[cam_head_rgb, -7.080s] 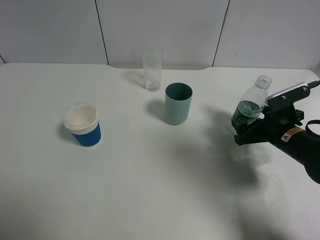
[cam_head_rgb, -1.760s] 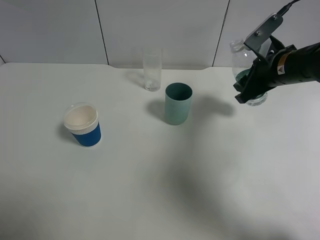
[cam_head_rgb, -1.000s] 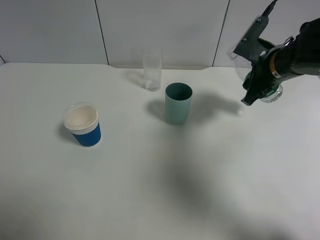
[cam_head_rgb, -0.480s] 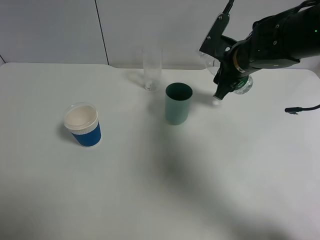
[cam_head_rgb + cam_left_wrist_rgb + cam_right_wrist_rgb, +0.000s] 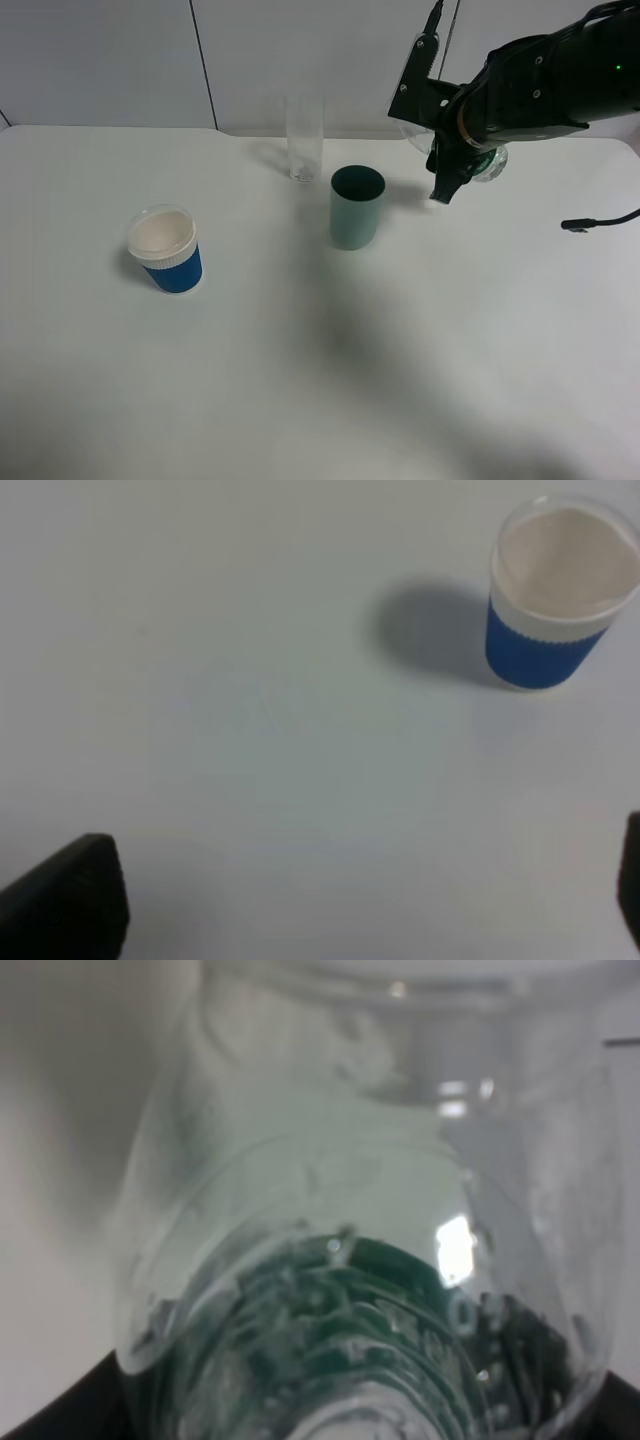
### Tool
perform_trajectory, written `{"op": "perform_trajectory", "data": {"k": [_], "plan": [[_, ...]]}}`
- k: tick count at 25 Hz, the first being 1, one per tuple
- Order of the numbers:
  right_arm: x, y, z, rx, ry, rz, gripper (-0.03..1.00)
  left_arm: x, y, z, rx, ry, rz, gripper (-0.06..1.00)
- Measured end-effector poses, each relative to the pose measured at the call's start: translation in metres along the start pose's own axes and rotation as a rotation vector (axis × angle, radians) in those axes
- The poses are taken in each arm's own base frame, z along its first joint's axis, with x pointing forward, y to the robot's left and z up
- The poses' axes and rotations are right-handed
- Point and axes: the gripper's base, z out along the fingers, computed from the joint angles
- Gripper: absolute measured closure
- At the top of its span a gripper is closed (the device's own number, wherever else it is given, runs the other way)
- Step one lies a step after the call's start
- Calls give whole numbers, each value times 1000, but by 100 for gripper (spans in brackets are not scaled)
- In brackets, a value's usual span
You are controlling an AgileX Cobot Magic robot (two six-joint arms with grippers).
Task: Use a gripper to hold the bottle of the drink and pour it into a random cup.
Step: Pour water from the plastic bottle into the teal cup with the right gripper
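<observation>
My right gripper [image 5: 452, 150] is shut on the bottle of the drink [image 5: 492, 163], a clear plastic bottle with a dark green label, held in the air at the back right. The bottle lies tipped, base to the right and neck toward the left, above and to the right of the cup [image 5: 357, 207]. That teal-green cup stands upright mid-table. In the right wrist view the bottle [image 5: 350, 1290] fills the picture and hides the fingers. The left gripper [image 5: 350, 905] hangs open over bare table, only its two dark fingertips [image 5: 70, 900] showing at the frame's edges.
A tall clear glass [image 5: 305, 138] stands behind the cup near the back edge. A blue cup with a white rim [image 5: 165, 250] [image 5: 560, 590] sits at the left. A black cable [image 5: 590, 222] hangs from my right arm at the far right.
The right arm has carried the bottle leftward from the far right toward the cup and tipped it further over. The cups and the glass have not moved.
</observation>
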Motion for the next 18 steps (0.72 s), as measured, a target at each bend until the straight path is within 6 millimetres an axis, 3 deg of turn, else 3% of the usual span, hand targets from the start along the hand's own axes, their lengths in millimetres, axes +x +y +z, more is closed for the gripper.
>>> {"op": "perform_trajectory", "data": {"k": [5,11,18], "plan": [[-5,6,-1,-1,9,-20,40,0,0,0,0,0,0,-5],[-10,19,10,-2,95,-66,40,0,0,0,0,0,0,-5],[-26,19,6,13,57,-98,40,0,0,0,0,0,0,-5]]}}
